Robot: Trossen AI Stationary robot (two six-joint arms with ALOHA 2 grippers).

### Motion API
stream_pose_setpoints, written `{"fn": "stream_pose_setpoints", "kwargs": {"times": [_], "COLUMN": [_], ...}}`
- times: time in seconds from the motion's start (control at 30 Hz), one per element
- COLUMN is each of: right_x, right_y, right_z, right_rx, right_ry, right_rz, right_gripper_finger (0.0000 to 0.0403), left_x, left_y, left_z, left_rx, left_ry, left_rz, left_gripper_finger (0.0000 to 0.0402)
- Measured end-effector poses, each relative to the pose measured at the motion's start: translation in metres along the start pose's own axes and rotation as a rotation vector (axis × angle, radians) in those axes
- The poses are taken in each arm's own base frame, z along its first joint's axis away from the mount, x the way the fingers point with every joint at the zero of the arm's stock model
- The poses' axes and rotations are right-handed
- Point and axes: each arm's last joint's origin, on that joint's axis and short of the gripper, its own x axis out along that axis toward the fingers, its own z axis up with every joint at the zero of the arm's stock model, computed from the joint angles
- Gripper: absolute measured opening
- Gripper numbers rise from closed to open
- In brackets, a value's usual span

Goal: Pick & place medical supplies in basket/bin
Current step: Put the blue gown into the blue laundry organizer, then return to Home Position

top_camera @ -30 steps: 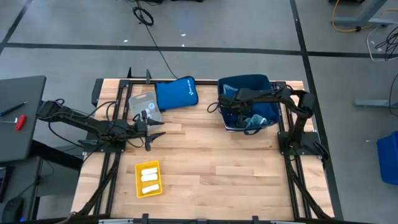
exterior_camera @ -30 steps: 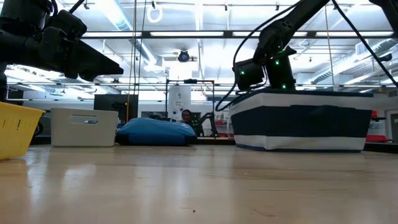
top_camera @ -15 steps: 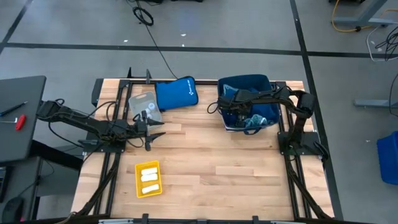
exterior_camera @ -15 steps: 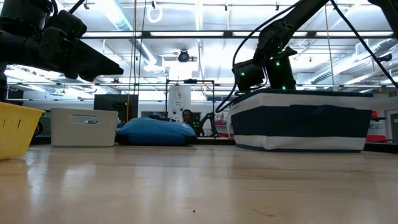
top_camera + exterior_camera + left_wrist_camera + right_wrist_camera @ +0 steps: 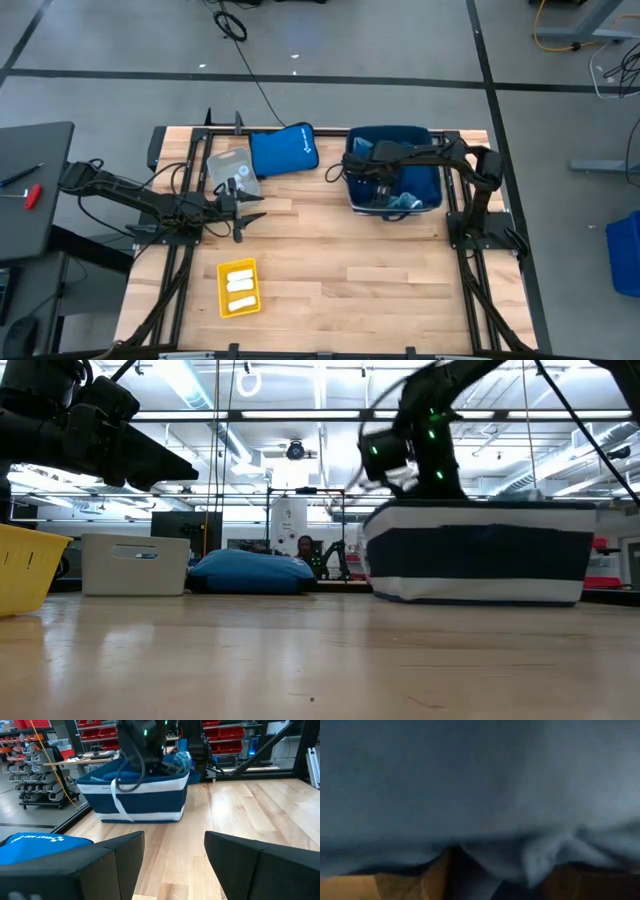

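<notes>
On the left the left gripper (image 5: 243, 214) hovers well above the table (image 5: 330, 270), fingers spread apart, empty. Below it sits a yellow tray (image 5: 239, 288) with white rolls (image 5: 240, 285). Just past the gripper lies an open grey bin (image 5: 231, 170), then the royal-blue pouch (image 5: 283, 150). To the right, the right gripper (image 5: 362, 172) reaches into the navy basket (image 5: 393, 205), among light-blue cloth (image 5: 404, 201); its wrist camera is smothered by fabric, so I cannot tell its grip.
</notes>
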Motion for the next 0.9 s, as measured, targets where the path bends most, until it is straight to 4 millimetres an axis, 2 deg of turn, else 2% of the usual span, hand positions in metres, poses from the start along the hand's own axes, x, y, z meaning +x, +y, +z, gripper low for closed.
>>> {"fn": "stream_pose_setpoints", "kwargs": {"times": [0.23, 0.47, 0.67, 0.9], "right_x": [-0.053, -0.096, -0.121, -0.136], "right_y": [0.009, 0.015, 0.019, 0.037], "right_z": [0.013, 0.014, 0.013, 0.024], "right_rx": [-0.036, -0.062, -0.076, -0.149], "right_ry": [-0.146, -0.239, -0.315, -0.500], "right_rz": [0.013, 0.008, 0.006, 0.054], "right_gripper_finger": [0.0257, 0.0257, 0.0257, 0.0256], "left_x": [0.000, 0.000, 0.000, 0.000], "left_y": [0.000, 0.000, 0.000, 0.000], "left_z": [0.000, -0.001, -0.001, -0.001], "left_rx": [0.001, 0.004, 0.003, 0.004], "left_ry": [0.001, 0.008, 0.007, 0.007], "left_rz": [0.000, -0.001, -0.001, -0.001], "left_gripper_finger": [0.0213, 0.0213, 0.0213, 0.0213]}}
